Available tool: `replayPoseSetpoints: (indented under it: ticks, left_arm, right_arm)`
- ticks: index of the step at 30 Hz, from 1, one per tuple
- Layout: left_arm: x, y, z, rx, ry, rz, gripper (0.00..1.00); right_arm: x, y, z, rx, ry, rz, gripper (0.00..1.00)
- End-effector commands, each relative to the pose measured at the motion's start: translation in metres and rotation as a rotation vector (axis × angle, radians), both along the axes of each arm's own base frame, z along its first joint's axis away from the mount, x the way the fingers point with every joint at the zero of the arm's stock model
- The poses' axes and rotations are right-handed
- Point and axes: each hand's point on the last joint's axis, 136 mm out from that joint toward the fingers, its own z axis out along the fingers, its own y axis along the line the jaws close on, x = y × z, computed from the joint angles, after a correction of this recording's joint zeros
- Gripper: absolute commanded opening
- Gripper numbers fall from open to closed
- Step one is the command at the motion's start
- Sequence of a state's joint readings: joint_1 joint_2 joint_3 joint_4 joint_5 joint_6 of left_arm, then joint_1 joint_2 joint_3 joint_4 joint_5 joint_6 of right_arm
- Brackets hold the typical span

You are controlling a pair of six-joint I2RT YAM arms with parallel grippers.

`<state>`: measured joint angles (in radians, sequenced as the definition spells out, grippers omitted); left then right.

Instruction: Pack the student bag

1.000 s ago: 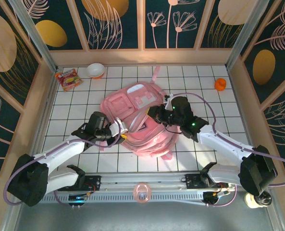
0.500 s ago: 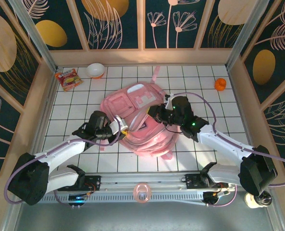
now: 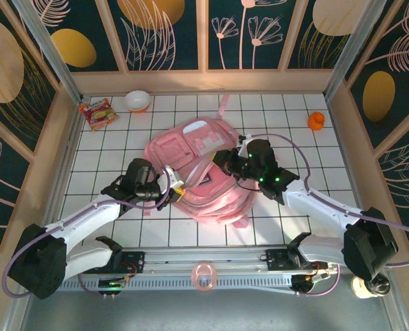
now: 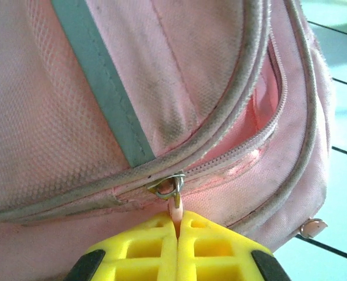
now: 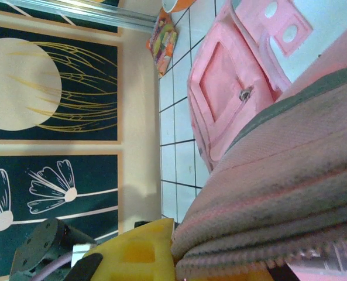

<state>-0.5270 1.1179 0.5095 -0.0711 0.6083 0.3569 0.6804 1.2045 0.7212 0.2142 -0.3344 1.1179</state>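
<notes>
The pink student bag [image 3: 194, 162] lies flat in the middle of the tiled table. At its near left edge, my left gripper [image 3: 176, 185] is shut on the pink zipper pull [image 4: 175, 209]. The pull hangs from a metal slider [image 4: 168, 186] on the bag's main zip [image 4: 243, 146], which gapes slightly to the right of the slider. From the right side, my right gripper [image 3: 222, 161] is clamped on the bag's thick upper rim [image 5: 261, 228]. One yellow finger [image 5: 139, 253] sits against that fabric. The front pocket [image 5: 226, 88] with its small zip pull lies beyond.
A snack packet [image 3: 96, 113] and a white bowl [image 3: 137, 101] sit at the back left. An orange object [image 3: 316, 121] rests at the back right. A pink ring [image 3: 204, 276] lies on the front rail between the arm bases. Wooden walls enclose the table.
My left gripper has closed on the zipper pull at the bag's edge. The right gripper has edged a little toward the back, still holding the rim.
</notes>
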Motion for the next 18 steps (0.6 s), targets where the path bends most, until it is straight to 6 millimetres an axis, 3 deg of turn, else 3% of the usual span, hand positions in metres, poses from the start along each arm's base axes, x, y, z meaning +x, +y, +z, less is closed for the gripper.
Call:
replayPoseSetpoints:
  ticks: [1, 8, 13, 18]
  left_arm:
    - [-0.028, -0.018, 0.023, -0.11, 0.028, -0.129, 0.0]
    - [-0.023, -0.03, 0.04, -0.158, 0.097, -0.094, 0.0]
    - [0.007, -0.019, 0.039, -0.141, 0.151, 0.159, 0.0]
    - [0.004, -0.016, 0.044, -0.214, 0.276, 0.263, 0.0]
  right_arm:
    - [0.011, 0.004, 0.004, 0.038, -0.05, -0.026, 0.01]
    - [0.011, 0.014, 0.001, 0.044, -0.046, -0.01, 0.02]
    - [-0.005, 0.002, -0.013, -0.044, 0.014, -0.016, 0.24]
    - [-0.052, -0.007, -0.045, -0.059, 0.113, -0.01, 0.41]
